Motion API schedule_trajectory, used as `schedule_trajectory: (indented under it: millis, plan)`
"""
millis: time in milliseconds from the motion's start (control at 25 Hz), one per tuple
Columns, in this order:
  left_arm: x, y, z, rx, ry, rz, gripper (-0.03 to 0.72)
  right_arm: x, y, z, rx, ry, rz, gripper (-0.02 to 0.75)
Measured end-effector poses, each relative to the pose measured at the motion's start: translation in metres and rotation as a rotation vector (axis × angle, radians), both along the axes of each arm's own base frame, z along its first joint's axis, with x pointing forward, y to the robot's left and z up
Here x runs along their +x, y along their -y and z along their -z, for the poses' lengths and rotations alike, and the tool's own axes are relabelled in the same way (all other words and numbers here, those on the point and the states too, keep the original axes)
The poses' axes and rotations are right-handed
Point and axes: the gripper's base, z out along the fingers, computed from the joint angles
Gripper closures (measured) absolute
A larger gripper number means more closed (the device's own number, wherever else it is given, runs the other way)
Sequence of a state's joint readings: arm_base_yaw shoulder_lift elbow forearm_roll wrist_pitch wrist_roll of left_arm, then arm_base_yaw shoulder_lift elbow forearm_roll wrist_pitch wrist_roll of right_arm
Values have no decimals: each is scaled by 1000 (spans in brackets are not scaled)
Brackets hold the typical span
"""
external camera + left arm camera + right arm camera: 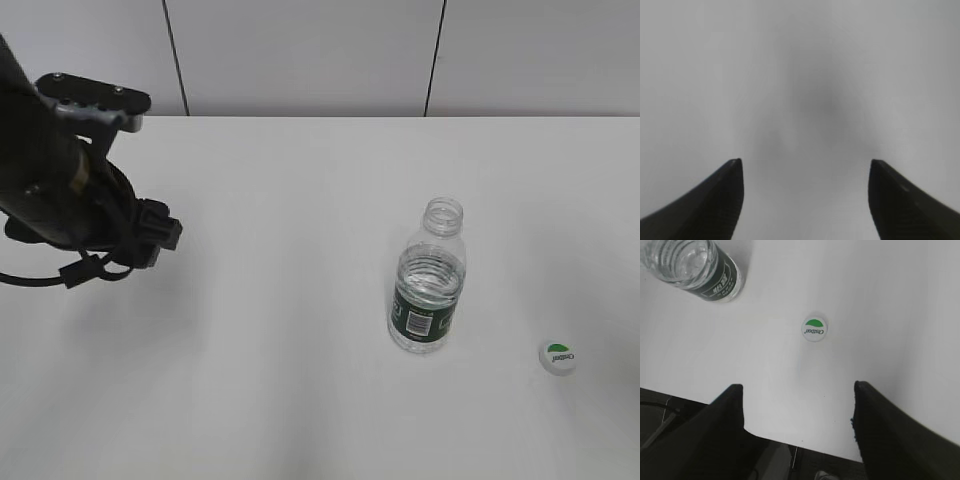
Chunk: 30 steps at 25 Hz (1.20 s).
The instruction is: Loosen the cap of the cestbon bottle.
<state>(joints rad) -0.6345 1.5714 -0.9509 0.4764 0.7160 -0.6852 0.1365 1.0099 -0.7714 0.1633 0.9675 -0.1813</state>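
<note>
My right gripper (797, 405) hangs open and empty over the near table edge; my left gripper (805, 170) is spread wide over bare white tabletop (280, 200). The small round white plastic cap with the green half-circle (815, 328) lies flat, apart from the clear ribbed green-labelled water bottle (427, 290), which stands upright, mouth open. The thin walls will likely flex; I'd grip the stiffer neck.

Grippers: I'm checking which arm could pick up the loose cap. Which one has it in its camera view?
The right gripper: the cap lies on the table just beyond its open fingers. The left gripper sees only bare table.
</note>
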Motion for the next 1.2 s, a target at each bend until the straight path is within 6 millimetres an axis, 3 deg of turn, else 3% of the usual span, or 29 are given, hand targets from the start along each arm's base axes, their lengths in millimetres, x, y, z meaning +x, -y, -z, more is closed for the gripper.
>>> schedule_trajectory:
  millis: [320,520,640,800,1200]
  plan:
    - [-40,-21,-67,-125,61,35,106,-58,7,-32,39,114,22,220]
    - [-78,-47,-114,-214,169,53,140,-90,11,-42,47,176,11,220]
    - [-105,-63,-131,-283,213,81,156,-110,14,-47,56,239,6,220]
    - [-145,-88,-138,-354,264,116,161,-127,16,-50,65,308,5,220]
    - [-206,-131,-106,-387,313,145,161,-160,21,-45,75,441,5,220]
